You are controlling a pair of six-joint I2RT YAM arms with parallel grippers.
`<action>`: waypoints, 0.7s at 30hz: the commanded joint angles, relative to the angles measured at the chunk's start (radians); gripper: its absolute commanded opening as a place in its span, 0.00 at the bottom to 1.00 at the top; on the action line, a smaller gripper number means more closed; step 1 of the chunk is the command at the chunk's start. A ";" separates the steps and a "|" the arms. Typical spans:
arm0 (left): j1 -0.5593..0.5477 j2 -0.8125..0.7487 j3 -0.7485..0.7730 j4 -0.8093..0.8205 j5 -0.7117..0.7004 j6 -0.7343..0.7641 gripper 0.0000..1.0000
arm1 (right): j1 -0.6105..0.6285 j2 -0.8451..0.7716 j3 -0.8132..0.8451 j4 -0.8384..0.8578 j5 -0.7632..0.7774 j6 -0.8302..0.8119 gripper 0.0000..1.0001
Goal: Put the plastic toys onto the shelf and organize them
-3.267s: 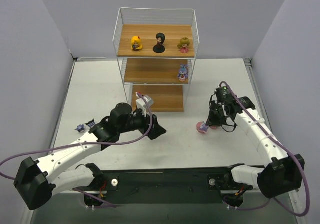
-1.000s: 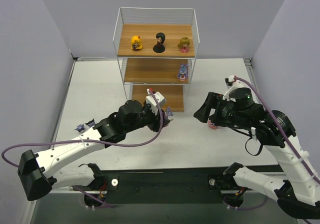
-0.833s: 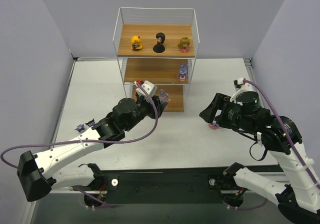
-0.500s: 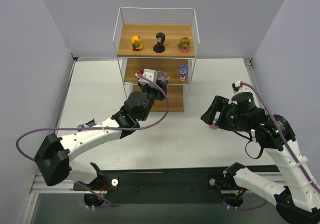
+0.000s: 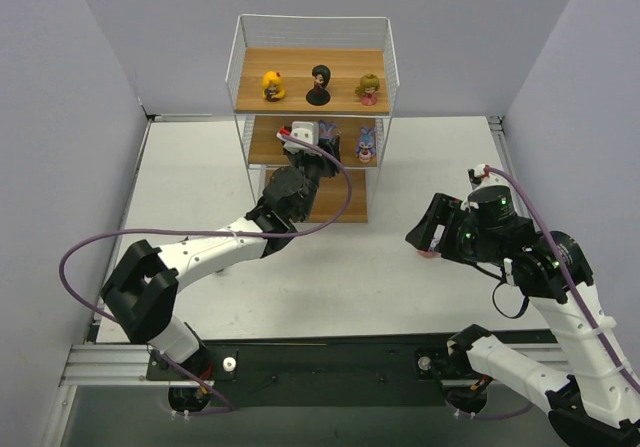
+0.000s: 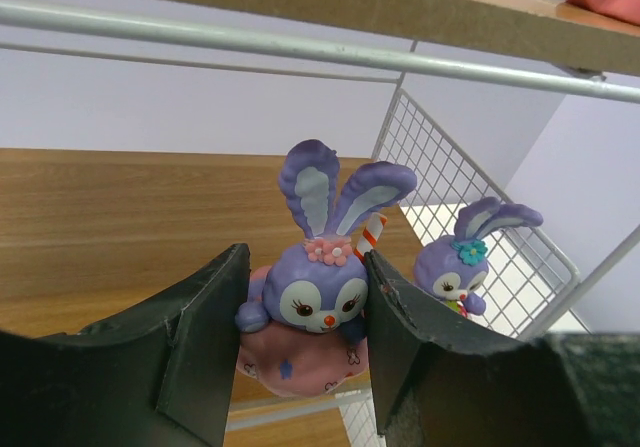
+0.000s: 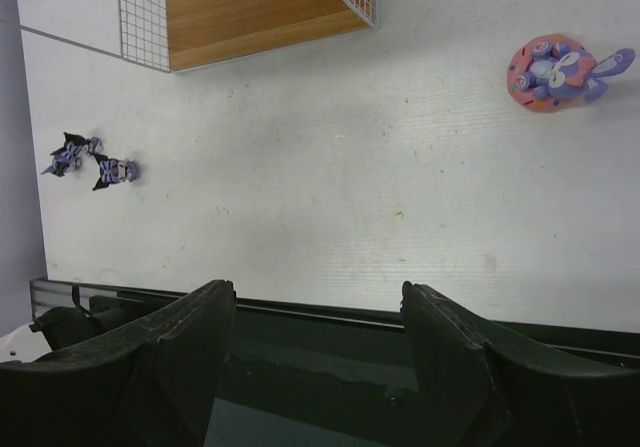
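Placing a purple bunny (image 6: 310,292), clamped in the left gripper (image 6: 305,267), at the middle board (image 6: 120,207) of the shelf (image 5: 345,67) just left of a second bunny (image 6: 455,267); next likely calls for lowering onto the wood and letting go, with the right gripper (image 7: 312,302) spread empty near a third bunny (image 7: 553,70) on the table (image 7: 300,167).

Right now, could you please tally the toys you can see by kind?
Big-headed dolls: 3
Purple bunny figures: 3
Small dark blue-purple figures: 2 in view
Total: 8
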 commanded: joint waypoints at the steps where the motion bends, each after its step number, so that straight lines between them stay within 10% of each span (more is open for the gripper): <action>1: 0.009 0.035 0.014 0.171 -0.009 0.035 0.02 | -0.011 -0.009 -0.018 -0.052 -0.017 -0.014 0.68; 21: 0.020 0.132 -0.014 0.273 -0.029 0.054 0.14 | -0.023 -0.027 -0.026 -0.112 -0.021 -0.008 0.68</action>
